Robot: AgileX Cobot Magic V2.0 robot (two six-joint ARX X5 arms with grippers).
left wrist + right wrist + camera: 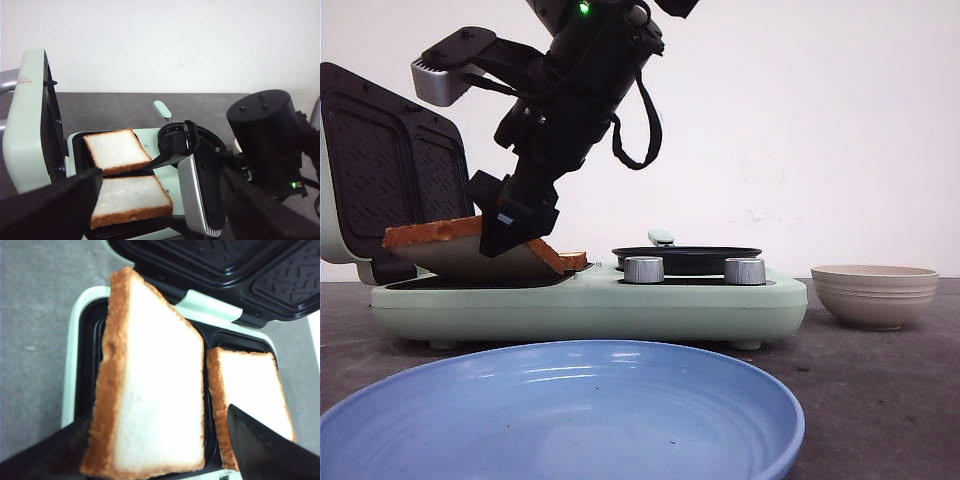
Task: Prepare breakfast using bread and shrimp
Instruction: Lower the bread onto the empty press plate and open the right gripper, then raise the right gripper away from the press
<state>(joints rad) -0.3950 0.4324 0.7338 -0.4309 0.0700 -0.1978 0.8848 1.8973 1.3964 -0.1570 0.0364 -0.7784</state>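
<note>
Over the sandwich maker (590, 305) — right gripper (515, 232) holds bread (450, 245) tilted.

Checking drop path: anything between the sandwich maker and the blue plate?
Nothing: in the front view, only bare dark table separates the sandwich maker from the blue plate.

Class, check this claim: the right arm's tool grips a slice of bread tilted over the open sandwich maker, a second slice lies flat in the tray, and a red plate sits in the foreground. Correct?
Not quite: the plate is blue, not red, as the front view shows. The rest holds: the right tool grips the tilted slice over the open sandwich maker, and the second slice lies flat in the tray.
</note>
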